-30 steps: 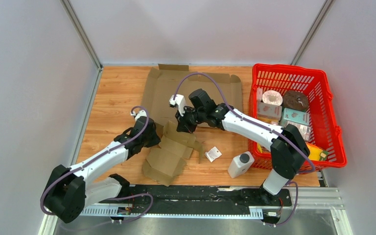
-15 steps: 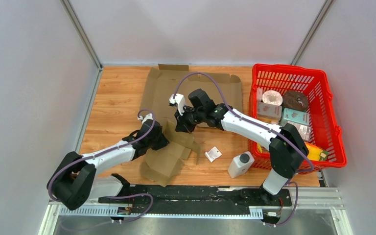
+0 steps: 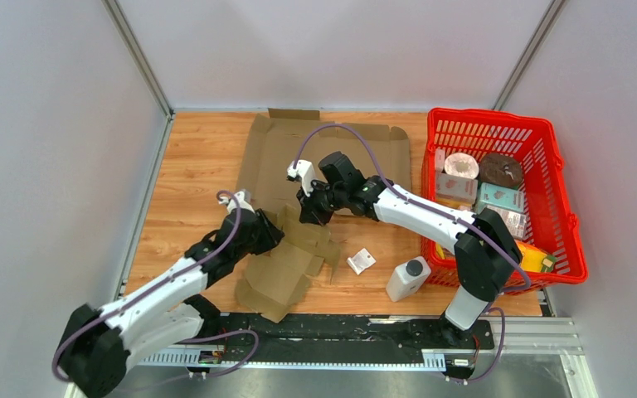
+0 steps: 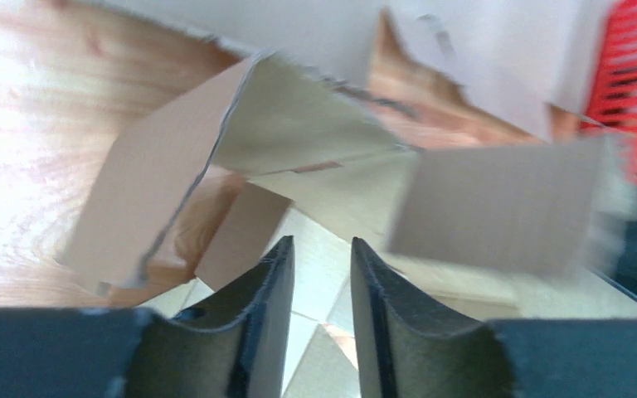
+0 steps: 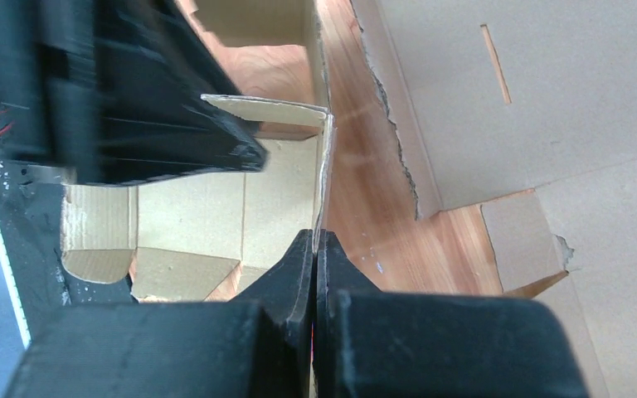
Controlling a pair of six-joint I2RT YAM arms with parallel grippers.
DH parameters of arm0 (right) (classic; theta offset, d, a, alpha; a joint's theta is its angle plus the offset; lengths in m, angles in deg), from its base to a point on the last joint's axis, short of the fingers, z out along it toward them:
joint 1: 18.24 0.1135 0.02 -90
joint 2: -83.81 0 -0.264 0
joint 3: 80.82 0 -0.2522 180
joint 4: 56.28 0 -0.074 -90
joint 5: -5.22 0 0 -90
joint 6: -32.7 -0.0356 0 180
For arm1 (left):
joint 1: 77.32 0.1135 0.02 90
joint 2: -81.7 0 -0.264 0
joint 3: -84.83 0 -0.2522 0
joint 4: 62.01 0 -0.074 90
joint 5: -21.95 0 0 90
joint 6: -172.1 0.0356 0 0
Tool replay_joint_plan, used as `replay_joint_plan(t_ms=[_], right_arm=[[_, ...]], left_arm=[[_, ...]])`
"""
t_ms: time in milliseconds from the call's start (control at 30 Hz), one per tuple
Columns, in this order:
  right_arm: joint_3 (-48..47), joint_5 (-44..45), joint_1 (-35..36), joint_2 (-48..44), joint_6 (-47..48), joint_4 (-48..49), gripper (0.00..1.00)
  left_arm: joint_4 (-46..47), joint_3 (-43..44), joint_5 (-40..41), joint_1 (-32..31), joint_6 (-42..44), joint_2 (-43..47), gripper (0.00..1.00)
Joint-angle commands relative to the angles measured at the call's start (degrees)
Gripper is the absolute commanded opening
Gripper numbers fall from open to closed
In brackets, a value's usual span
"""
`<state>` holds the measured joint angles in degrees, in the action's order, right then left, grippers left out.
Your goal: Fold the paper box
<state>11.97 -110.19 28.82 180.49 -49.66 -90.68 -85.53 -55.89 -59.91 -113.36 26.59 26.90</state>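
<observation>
The paper box (image 3: pixel 286 261) is brown cardboard, half folded, lying on the wooden table in front of the arms. My right gripper (image 3: pixel 308 217) is at its far edge, shut on a thin upright wall (image 5: pixel 324 170) of the box; the card runs edge-on between the closed fingers (image 5: pixel 315 237). At the box's left side, my left gripper (image 3: pixel 270 233) is open, and only the box's pale floor shows in the gap at the left gripper (image 4: pixel 322 245). A side flap (image 4: pixel 498 207) stands just beyond the left fingers, blurred.
A second, flat cardboard sheet (image 3: pixel 340 153) lies at the back. The red basket (image 3: pixel 566 207) of packaged goods fills the right side. A white bottle (image 3: pixel 406 278) and a small white packet (image 3: pixel 361 261) lie right of the box.
The left gripper's jaws have parted, and its arm has swung so the elbow sits lower left. The box's near flaps have shifted slightly. The right gripper keeps its hold.
</observation>
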Motion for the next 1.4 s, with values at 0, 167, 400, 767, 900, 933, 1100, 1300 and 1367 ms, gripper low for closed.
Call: replay_joint_plan(t_ms=[0,167,400,767,900,933,1100,1300,1367], right_arm=[[-1.34,1.94,0.57,0.52,2.11,-0.18,0.0],[-3.19,5.37,2.58,1.66,4.22,-2.82,0.0],[-5.82,5.37,3.47,2.72,5.37,-4.93,0.0],[-8.72,3.26,3.73,3.51,7.48,-7.48,0.02],[-9.69,3.0,3.82,4.21,7.92,-8.19,0.02],[-9.69,3.08,3.82,4.21,7.92,-8.18,0.03],[-10.04,4.05,4.08,4.48,7.48,-8.18,0.03],[-10.66,6.07,4.08,5.18,5.99,-8.45,0.07],[-10.66,6.51,4.17,5.09,5.02,-7.75,0.1]], left_arm=[[-7.96,1.89,0.39,-0.27,6.62,12.16,0.44],[-17.11,8.39,0.2,-0.36,11.98,18.6,0.52],[-21.09,21.93,0.48,-0.35,24.29,7.46,0.48],[-16.52,20.8,-0.5,-0.35,28.52,1.72,0.45],[-15.56,20.8,0.65,-0.27,29.58,-0.56,0.38],[-15.47,20.89,0.91,-0.27,29.58,-1.09,0.37],[-14.85,21.33,1.88,-0.27,30.37,-3.81,0.24],[-14.24,19.75,1.88,-0.35,29.93,-2.94,0.16],[-13.62,18.96,1.88,-0.27,29.4,-2.68,0.12]])
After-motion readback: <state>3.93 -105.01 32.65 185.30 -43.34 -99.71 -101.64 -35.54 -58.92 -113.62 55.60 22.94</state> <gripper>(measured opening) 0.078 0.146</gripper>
